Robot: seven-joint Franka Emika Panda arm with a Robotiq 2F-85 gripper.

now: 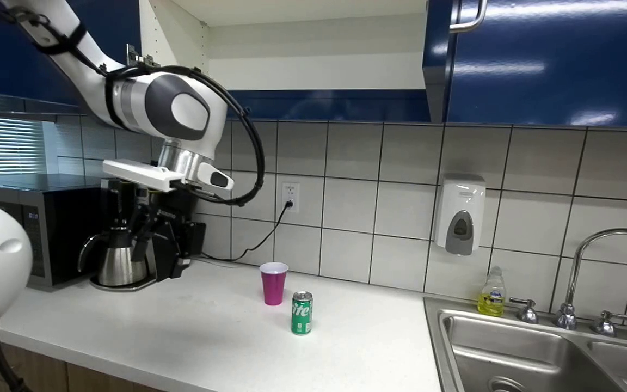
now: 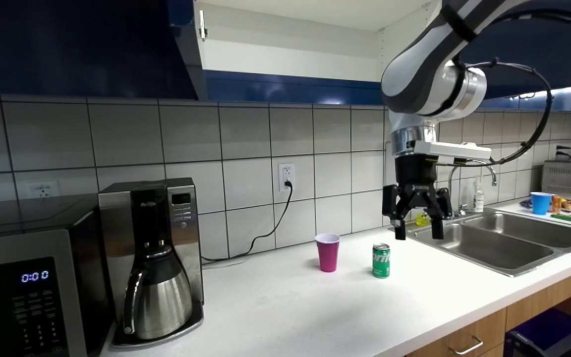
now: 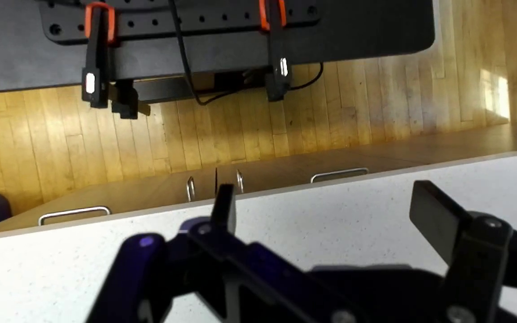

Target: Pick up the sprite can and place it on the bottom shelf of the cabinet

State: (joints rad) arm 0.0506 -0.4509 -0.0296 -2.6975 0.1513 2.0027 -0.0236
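Note:
The green sprite can (image 1: 301, 313) stands upright on the white counter, also in an exterior view (image 2: 380, 261). It is out of the wrist view. My gripper (image 2: 419, 232) points down with its fingers apart and nothing between them, above the counter. It also shows in an exterior view (image 1: 160, 260), before the coffee maker, and in the wrist view (image 3: 326, 211) over bare counter. The can is clear of the fingers. The dark-blue cabinet (image 1: 553, 65) hangs above, its middle open and white inside, also in an exterior view (image 2: 290, 87). The bottom shelf's top is hidden behind the blue front strip.
A pink cup (image 1: 274, 286) stands beside the can. A coffee maker (image 2: 164, 297) and microwave (image 2: 23, 292) stand at one end, a sink (image 2: 503, 243) at the other. A soap dispenser (image 1: 460, 215) is on the wall. The counter's front edge (image 3: 285, 193) shows in the wrist view.

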